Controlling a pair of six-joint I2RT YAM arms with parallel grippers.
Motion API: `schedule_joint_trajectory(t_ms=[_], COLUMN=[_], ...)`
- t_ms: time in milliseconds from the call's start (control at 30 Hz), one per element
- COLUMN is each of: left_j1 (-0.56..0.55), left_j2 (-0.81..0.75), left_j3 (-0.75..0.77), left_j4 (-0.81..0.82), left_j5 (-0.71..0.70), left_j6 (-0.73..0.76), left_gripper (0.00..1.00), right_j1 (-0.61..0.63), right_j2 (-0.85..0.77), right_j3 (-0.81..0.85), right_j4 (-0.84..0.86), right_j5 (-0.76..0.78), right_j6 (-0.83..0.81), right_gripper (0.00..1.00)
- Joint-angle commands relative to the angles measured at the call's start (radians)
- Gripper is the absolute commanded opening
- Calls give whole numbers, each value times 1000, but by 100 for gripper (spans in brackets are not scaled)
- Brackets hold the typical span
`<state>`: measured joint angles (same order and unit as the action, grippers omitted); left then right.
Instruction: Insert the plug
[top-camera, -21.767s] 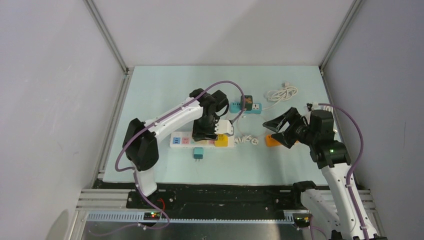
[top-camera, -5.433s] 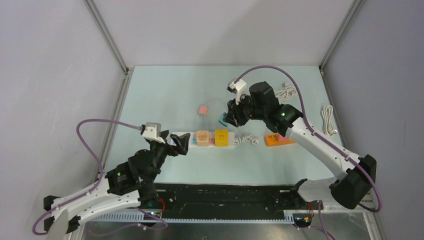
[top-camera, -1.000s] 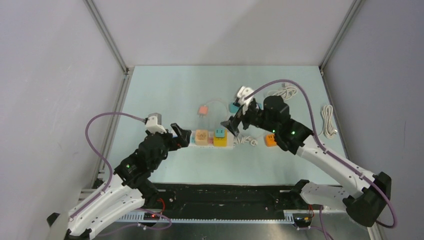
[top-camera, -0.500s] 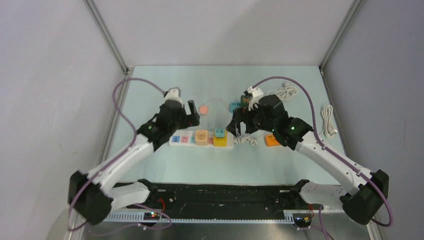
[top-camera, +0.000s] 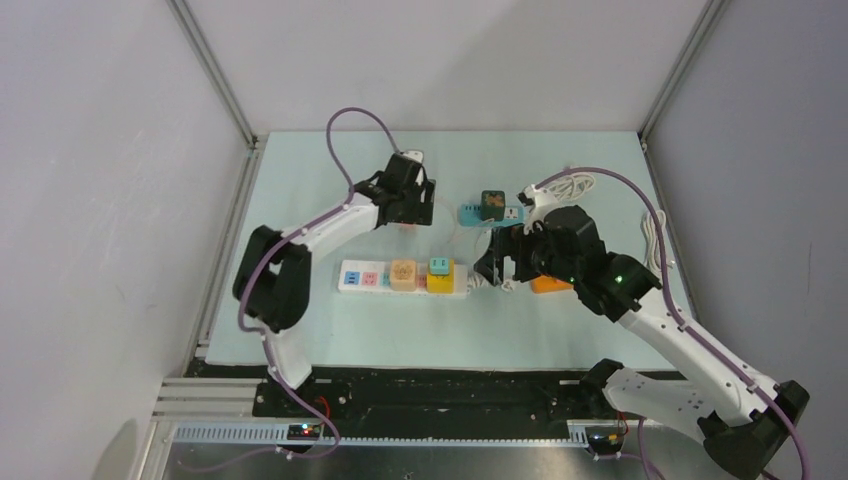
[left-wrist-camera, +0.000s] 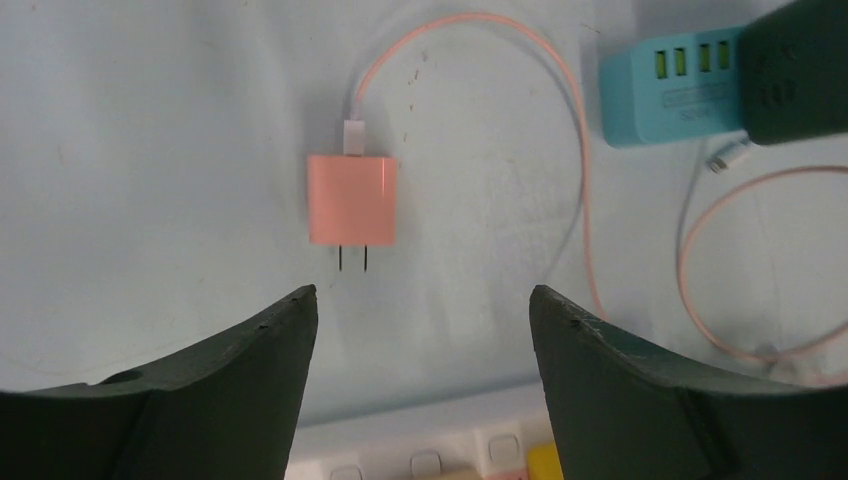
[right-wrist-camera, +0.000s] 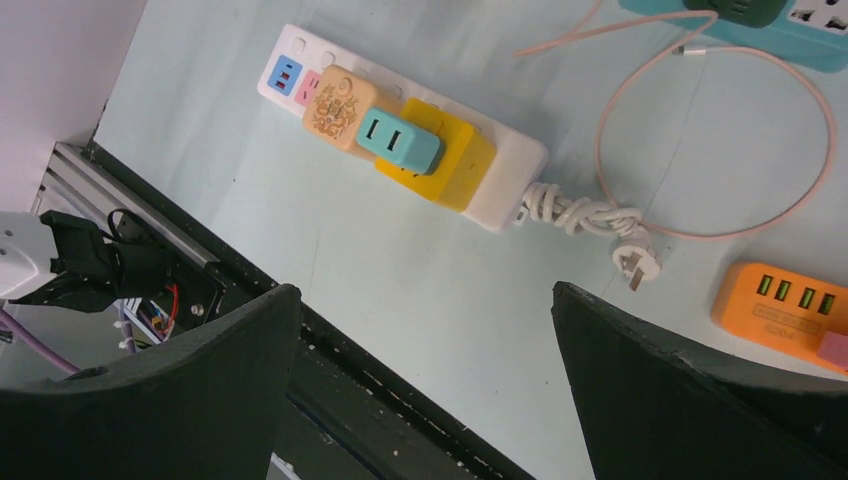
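Note:
A pink plug (left-wrist-camera: 352, 200) with a pink cable (left-wrist-camera: 585, 220) lies flat on the table, prongs toward my left gripper (left-wrist-camera: 422, 300). That gripper is open and empty, hovering just short of the plug. From above, the left gripper (top-camera: 405, 210) sits over the plug at the back of the table. The white power strip (top-camera: 352, 279) holds a beige plug (top-camera: 403, 273), a teal plug (top-camera: 437, 266) and a yellow plug (top-camera: 442, 282). My right gripper (top-camera: 492, 268) is open and empty, raised by the strip's right end (right-wrist-camera: 510, 170).
A teal power strip (top-camera: 513, 214) with a dark green plug (top-camera: 491, 203) lies at the back. An orange USB hub (top-camera: 548, 284) lies right of the white strip. White cable coils lie at the back right (top-camera: 565, 185) and the right edge (top-camera: 655, 240).
My left arm has swung from the near left out to the back, over the pink plug. My right gripper has drawn back to the right from the strip, with the teal plug left in it.

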<state>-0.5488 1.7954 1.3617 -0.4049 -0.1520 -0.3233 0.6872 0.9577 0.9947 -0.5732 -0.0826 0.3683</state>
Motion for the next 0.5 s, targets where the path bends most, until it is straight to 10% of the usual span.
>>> schedule_joint_trajectory(t_ms=[0, 467], left_j1=[14, 80], left_j2=[115, 343], left_j3=[113, 323], left_j4=[-81, -242], left_j5=[-6, 11], left_j6=[5, 29], left_gripper=[81, 81], right_j1=[-18, -22], right_j2=[-28, -34], right_j3=[-8, -10], right_j4=[-15, -35], right_j5=[15, 49], right_j6=[7, -16], right_gripper=[99, 100])
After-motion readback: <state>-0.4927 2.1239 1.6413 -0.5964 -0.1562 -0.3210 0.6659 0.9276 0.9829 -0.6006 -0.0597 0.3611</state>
